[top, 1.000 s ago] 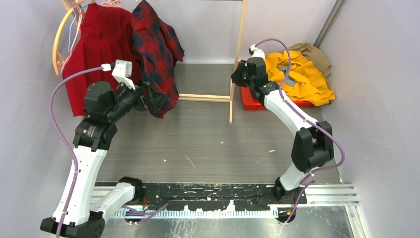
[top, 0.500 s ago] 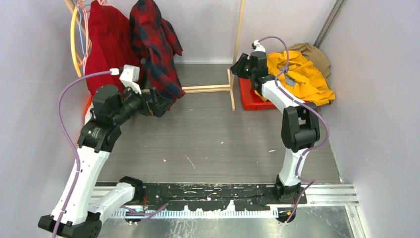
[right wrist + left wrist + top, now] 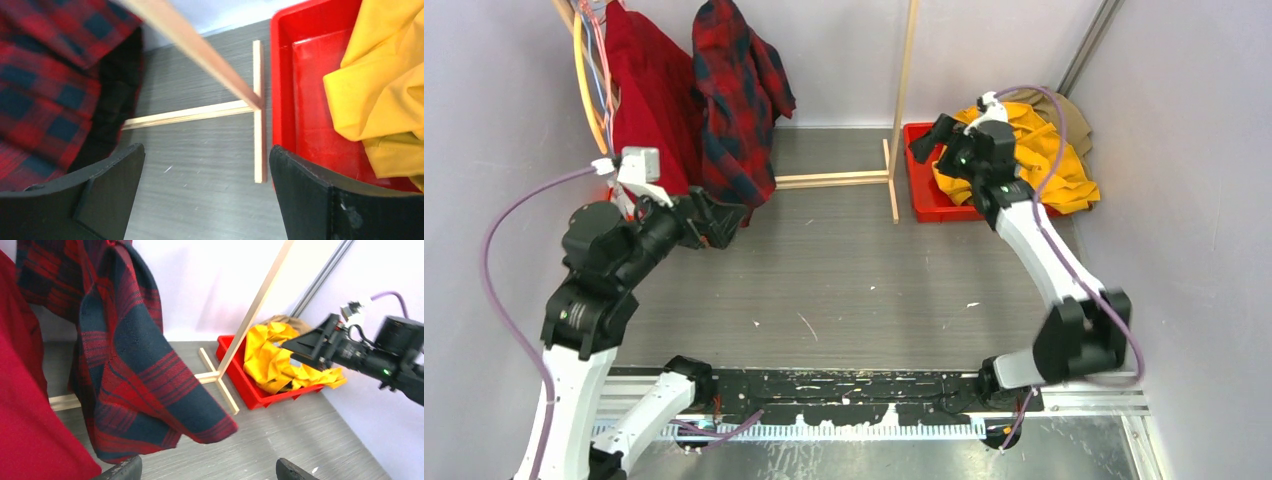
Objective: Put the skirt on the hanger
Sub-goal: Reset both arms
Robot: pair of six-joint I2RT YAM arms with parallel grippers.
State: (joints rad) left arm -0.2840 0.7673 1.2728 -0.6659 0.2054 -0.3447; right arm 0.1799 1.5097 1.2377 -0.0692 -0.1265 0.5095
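Since a second ago: the right arm has swung off the rack post towards the tray, its elbow now low and far right, and its jaws have gone from nearly closed to spread. The left arm has drawn back to the left. The skirt, then fanned wide, now hangs narrower.

Left gripper (image 3: pixel 722 220): jaws spread wide, nothing between them. It points at the lower hem of the red-and-black plaid shirt (image 3: pixel 736 100). In the left wrist view the hem hangs just ahead of and above the fingertips (image 3: pixel 122 471).

Right gripper (image 3: pixel 927 140): jaws spread wide and empty. In the right wrist view the two black fingers (image 3: pixel 100 195) frame bare grey floor and the rack's foot. It hovers over the near-left corner of the shallow red plastic tray (image 3: pixel 921 192).

Bright-red pleated skirt (image 3: pixel 649 105): hanging at far left, just left of the plaid shirt and touching it. Its top runs out of the frame, so I cannot tell what carries it. A cluster of thin orange and pink hanger loops (image 3: pixel 581 70) hangs beside its left edge. I cannot pick out the cream hanger among them.

Pale wooden rack post (image 3: pixel 905 90): upright between the shirt and the tray.

Crumpled yellow cloth (image 3: pixel 1034 165): heaped in the tray and spilling over its right side. A brown cloth (image 3: pixel 1056 105) lies behind it.
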